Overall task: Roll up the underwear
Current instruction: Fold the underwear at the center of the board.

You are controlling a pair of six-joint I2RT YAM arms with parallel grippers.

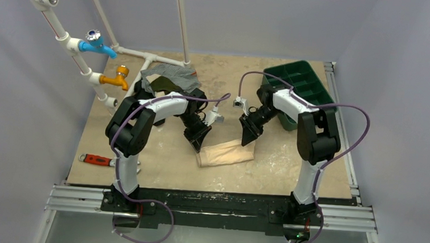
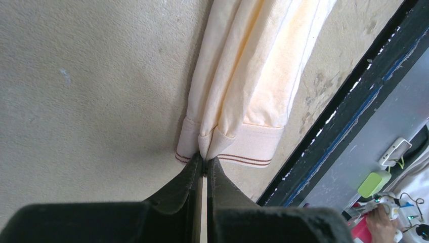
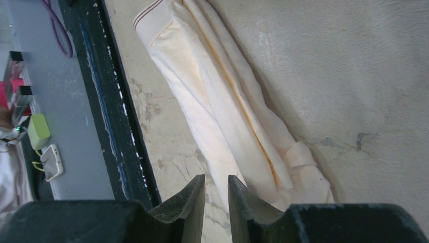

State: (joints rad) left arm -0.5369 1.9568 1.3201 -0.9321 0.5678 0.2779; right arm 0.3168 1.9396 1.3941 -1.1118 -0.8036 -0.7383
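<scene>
The underwear (image 1: pixel 226 152) lay folded into a long narrow strip on the worktop (image 1: pixel 164 158), near its front edge and between the two arms, with its band edge at the left end. The left end effector (image 2: pixel 205 164) was clenched on a small fold of that band, its tips pressed together where the cloth puckered, just above two thin dark stripes. The right end effector (image 3: pixel 216 185) hung at the opposite end of the strip with its jaws only narrowly parted; bare worktop showed in the gap, and one finger sat over the edge of the cloth, grasping nothing that could be seen. A green tray (image 1: pixel 301 84) stood at the far right corner, well apart from the strip. An olive-green garment (image 1: pixel 161 84) and a grey striped garment (image 1: pixel 173 74) lay heaped together behind the left arm, and a red-handled wrench (image 1: pixel 97 159) rested near the left edge.
</scene>
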